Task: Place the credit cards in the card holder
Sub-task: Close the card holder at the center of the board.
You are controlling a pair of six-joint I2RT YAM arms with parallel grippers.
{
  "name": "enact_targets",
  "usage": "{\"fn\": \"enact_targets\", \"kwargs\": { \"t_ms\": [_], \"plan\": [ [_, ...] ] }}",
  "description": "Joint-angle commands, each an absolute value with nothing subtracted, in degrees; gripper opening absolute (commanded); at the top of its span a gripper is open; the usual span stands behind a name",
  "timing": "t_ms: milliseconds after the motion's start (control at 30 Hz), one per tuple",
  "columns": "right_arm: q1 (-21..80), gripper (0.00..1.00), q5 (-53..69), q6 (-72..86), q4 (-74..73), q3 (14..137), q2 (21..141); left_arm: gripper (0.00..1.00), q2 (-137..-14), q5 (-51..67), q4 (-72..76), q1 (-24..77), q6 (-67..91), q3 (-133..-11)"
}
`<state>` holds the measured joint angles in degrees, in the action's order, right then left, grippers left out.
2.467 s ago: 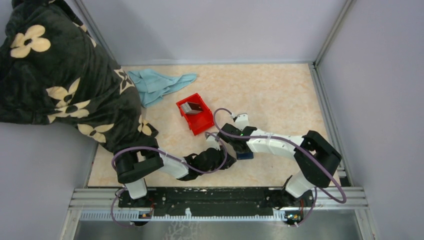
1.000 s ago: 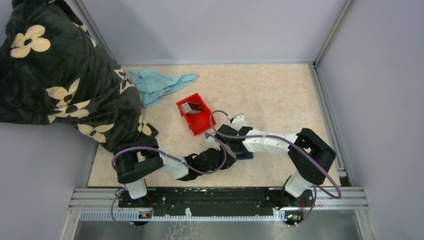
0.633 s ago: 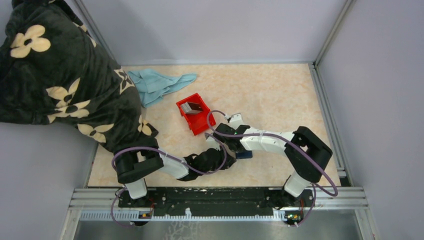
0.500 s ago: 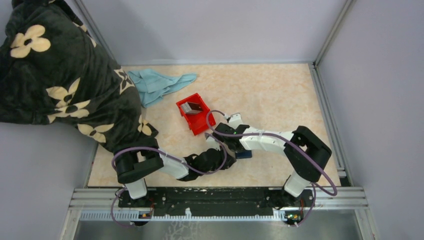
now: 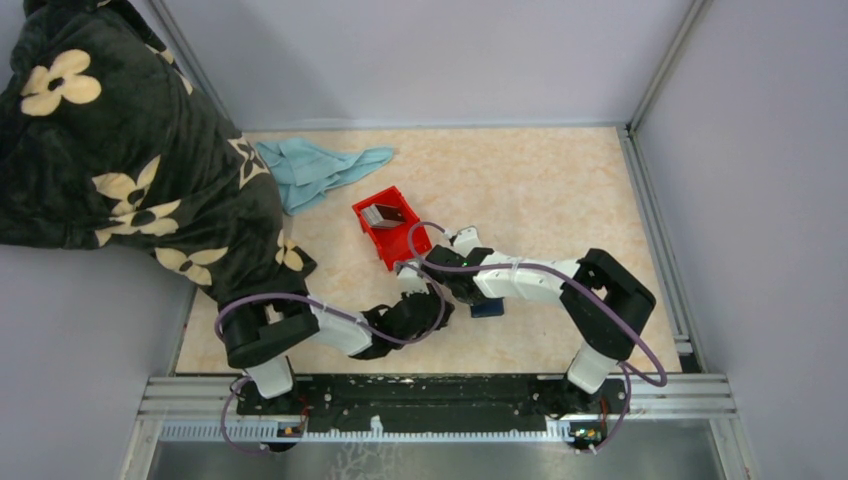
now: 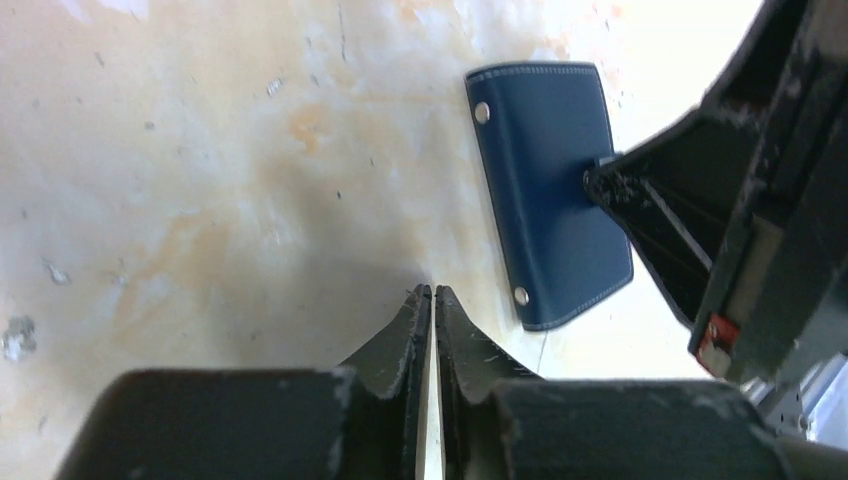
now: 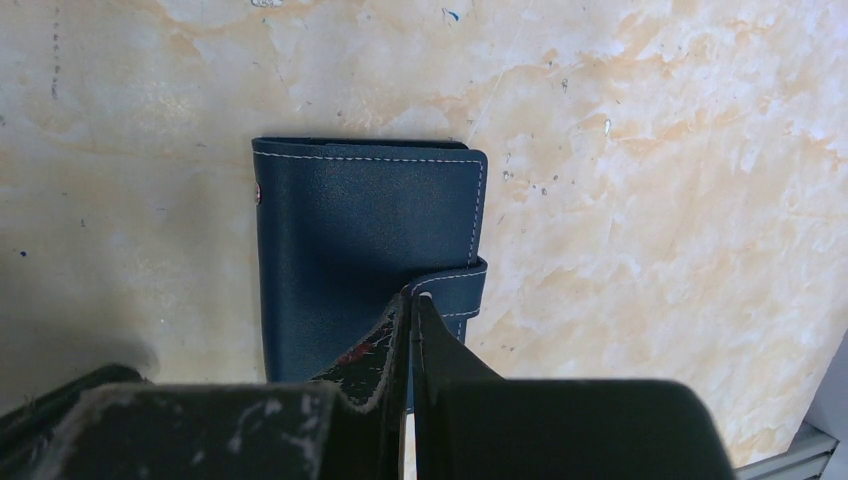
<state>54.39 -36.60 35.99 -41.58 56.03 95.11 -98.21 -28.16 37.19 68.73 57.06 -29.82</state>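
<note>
The card holder point(image 7: 360, 240) is a closed navy wallet lying flat on the table. It also shows in the left wrist view point(image 6: 545, 190) and partly under the right arm in the top view point(image 5: 488, 308). My right gripper point(image 7: 413, 297) is shut, pinching the wallet's snap tab point(image 7: 455, 283); in the top view this gripper point(image 5: 468, 295) is right over the wallet. My left gripper point(image 6: 433, 291) is shut and empty, its tips just off the table a little short of the wallet; it also shows in the top view point(image 5: 433, 302). The credit cards point(image 5: 383, 213) stand in the red bin point(image 5: 400, 248).
A light blue cloth point(image 5: 320, 168) lies at the back left. A dark flowered blanket point(image 5: 120, 150) covers the left side. Purple cables loop over both arms. Metal frame rails point(image 5: 655, 210) edge the table.
My right arm has slid to the left, with its gripper staying on the wallet. My left gripper has moved forward and slightly to the left, so more of the wallet shows.
</note>
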Motion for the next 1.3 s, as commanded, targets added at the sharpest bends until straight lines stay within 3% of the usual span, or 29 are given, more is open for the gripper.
{"fn": "enact_targets", "kwargs": {
  "t_ms": [0, 133, 433, 1067, 1267],
  "plan": [
    [54.9, 0.00, -33.7, 36.8, -39.1, 57.5, 96.5, 0.09, -101.9, -27.0, 38.5, 66.4, 53.7, -30.7],
    [55.0, 0.00, -33.2, 36.5, -38.8, 57.7, 96.6, 0.03, -104.9, -22.4, 44.5, 65.1, 53.7, -30.9],
    [55.0, 0.00, -31.9, 36.1, -38.4, 58.4, 97.5, 0.01, -110.8, -14.5, 52.1, 64.6, 55.2, -31.8],
    [52.8, 0.00, -31.3, 33.4, -37.4, 59.8, 97.2, 0.02, -112.3, -14.2, 52.4, 63.8, 57.9, -30.5],
    [52.6, 0.12, -33.3, 33.3, -38.0, 60.3, 97.2, 0.02, -112.6, -14.2, 52.3, 63.6, 58.7, -30.3]
  ]
}}
